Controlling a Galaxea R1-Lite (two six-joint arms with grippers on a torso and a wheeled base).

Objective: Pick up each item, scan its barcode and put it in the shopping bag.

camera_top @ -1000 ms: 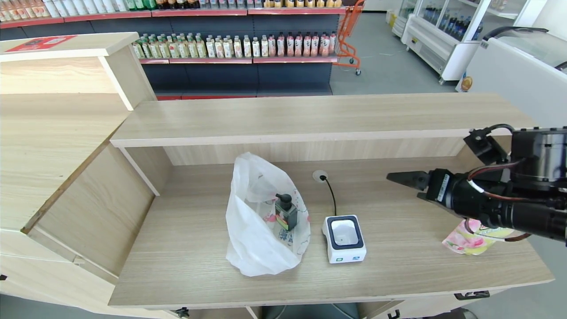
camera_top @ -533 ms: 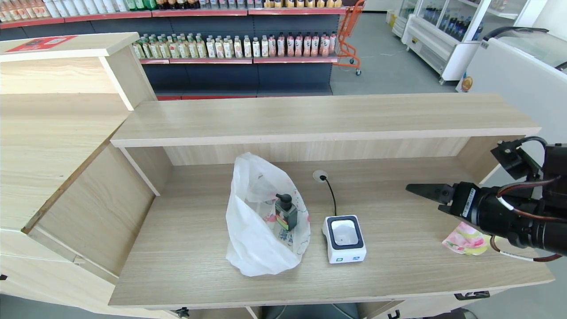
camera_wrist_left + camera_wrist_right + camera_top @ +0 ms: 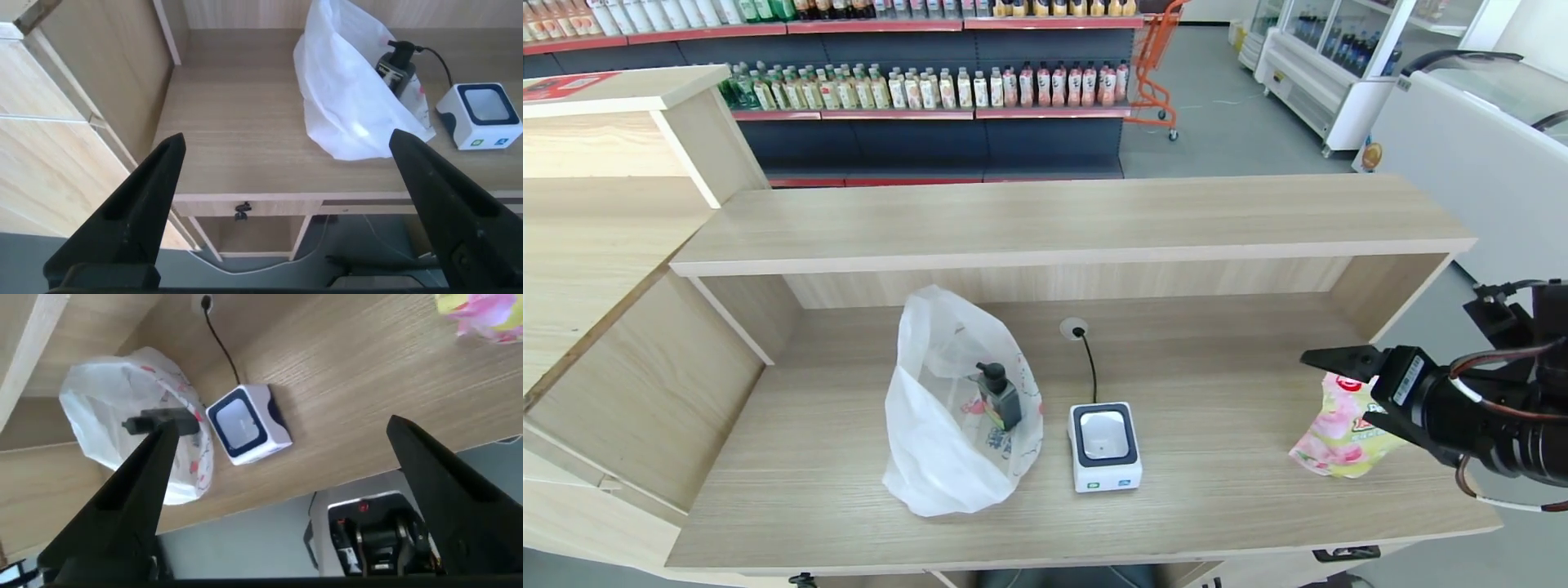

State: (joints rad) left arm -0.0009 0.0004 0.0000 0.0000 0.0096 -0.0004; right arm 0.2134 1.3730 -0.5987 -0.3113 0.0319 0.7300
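A white plastic shopping bag (image 3: 939, 441) stands open on the counter with a dark pump bottle (image 3: 999, 396) inside. Right of it sits the white barcode scanner (image 3: 1104, 445). A pink and yellow pouch (image 3: 1339, 420) lies near the counter's right end. My right gripper (image 3: 1339, 388) hovers over that pouch, open and empty. The right wrist view looks down past the right gripper (image 3: 276, 429) at the scanner (image 3: 245, 425), the bag (image 3: 143, 392) and the pouch (image 3: 482, 310). The left gripper (image 3: 286, 137) is open and empty, off the counter's near left edge, facing the bag (image 3: 351, 90).
The scanner's black cable (image 3: 1086, 363) runs to a port in the counter (image 3: 1217, 490). A raised ledge (image 3: 1070, 220) closes the back and wooden side panels (image 3: 645, 392) close the left. Bare counter lies between scanner and pouch.
The head camera has shifted, sliding the whole scene left. My right gripper has drawn back to the right, staying at the counter's right end near the pouch.
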